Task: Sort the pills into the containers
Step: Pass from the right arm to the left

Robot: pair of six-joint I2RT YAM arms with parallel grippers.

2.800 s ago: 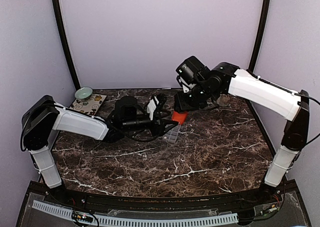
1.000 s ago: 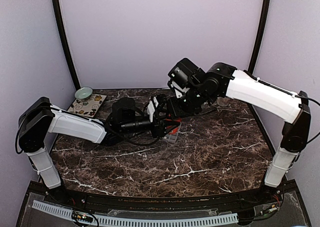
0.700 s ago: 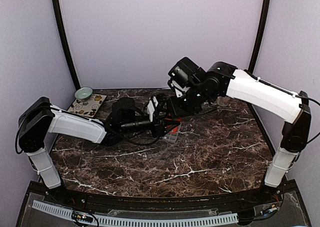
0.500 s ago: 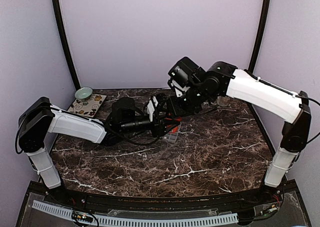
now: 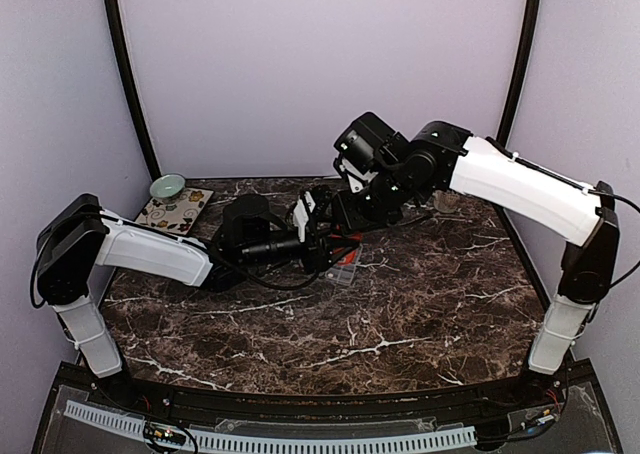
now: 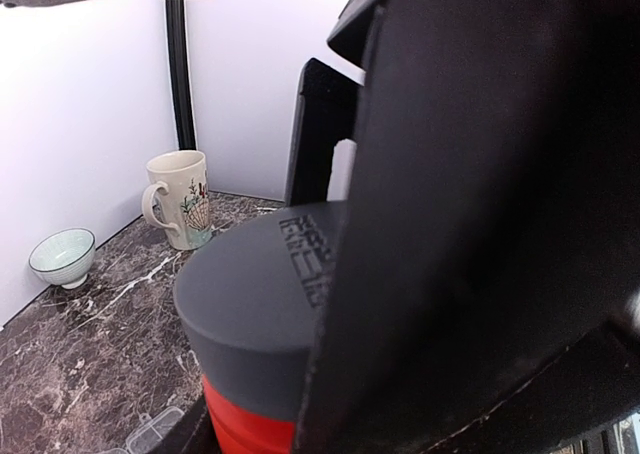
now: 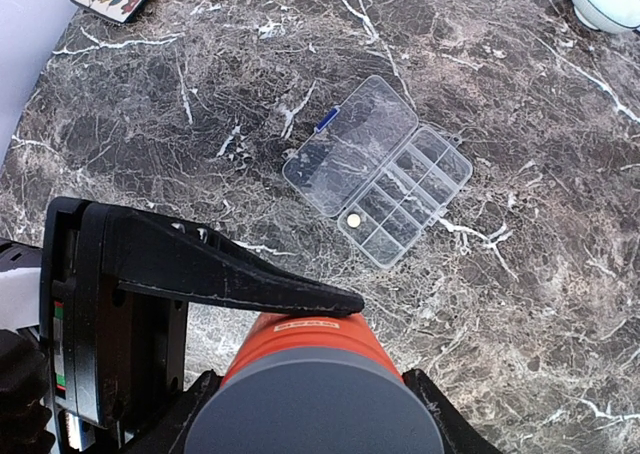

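Grip first: your right gripper (image 7: 315, 419) had its jaws drawn in round the grey cap (image 6: 260, 304) of the orange bottle (image 7: 305, 336), cap end up toward its wrist. Your left gripper (image 5: 325, 239) came in from the side and pinched the same bottle lower down. One of its black fingers lay across the orange body just under the cap. Both arms met on the one bottle above the marble table (image 7: 520, 304), so neither was free to reach for anything else.

Your containers (image 7: 380, 169), the clear organiser box, lay flat on the table almost straight below the bottle, slightly toward the near side in the top view. Its lid was folded open beside the compartments. In the right wrist view its long axis ran on a diagonal from lower left to upper right, with the lid half on the upper-left side and the compartment rows on the lower-right. One small pale pill (image 7: 352, 219) sat in a compartment at the near end of the rows; the other compartments looked empty.

I judged that the cap had to come off next. After that the bottle's mouth would need tipping down over the compartment rows rather than the lid.
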